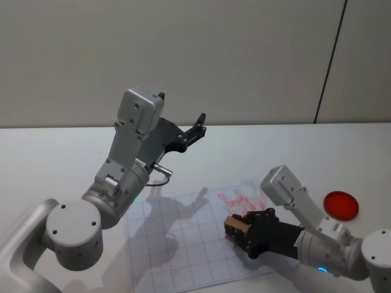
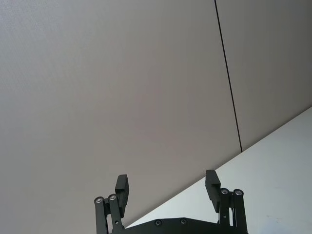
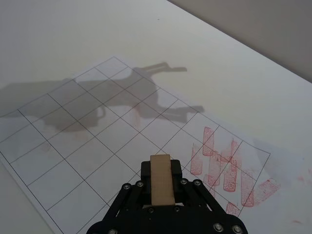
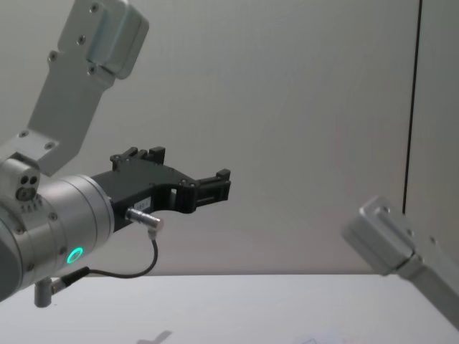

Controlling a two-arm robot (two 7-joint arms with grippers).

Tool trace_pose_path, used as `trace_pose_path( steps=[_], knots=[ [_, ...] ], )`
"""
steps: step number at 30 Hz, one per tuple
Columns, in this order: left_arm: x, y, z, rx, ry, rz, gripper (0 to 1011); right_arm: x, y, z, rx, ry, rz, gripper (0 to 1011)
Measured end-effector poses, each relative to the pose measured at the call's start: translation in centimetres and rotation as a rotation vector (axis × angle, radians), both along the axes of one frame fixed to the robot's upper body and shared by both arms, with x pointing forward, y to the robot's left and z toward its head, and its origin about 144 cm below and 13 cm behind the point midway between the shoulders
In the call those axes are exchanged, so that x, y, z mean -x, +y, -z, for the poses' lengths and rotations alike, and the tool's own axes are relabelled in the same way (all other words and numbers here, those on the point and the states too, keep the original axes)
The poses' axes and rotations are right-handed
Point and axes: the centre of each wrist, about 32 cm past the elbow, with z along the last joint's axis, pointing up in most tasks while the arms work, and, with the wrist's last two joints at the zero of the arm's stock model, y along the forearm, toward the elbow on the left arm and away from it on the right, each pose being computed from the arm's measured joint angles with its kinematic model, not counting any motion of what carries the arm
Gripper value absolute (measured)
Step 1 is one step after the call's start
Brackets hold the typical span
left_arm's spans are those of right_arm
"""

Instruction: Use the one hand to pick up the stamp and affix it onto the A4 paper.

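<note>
Your stamp (image 1: 234,224) (image 3: 161,179) sits clamped in the right gripper (image 1: 239,231) (image 3: 161,181), low over the right part of the gridded A4 paper (image 1: 177,244) (image 3: 87,141), just beside its red marks (image 1: 241,198) (image 3: 219,165). You cannot tell whether the stamp touches the sheet. A red disc (image 1: 341,205) lies on the table (image 1: 49,159), farther right. Your left gripper (image 1: 198,125) (image 2: 167,183) (image 4: 222,183) hangs raised above the table, jaws spread wide and holding nothing.
</note>
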Motion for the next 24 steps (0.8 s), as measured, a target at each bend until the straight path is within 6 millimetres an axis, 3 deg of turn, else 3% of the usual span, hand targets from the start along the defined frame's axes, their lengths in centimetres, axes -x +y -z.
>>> trace_pose_path(
  steps=[24],
  knots=[
    [0.0, 0.0, 0.0, 0.0, 0.0, 0.0, 1001, -0.6, -0.2, 2.1, -0.006, 0.031, 0.004, 219]
  ],
)
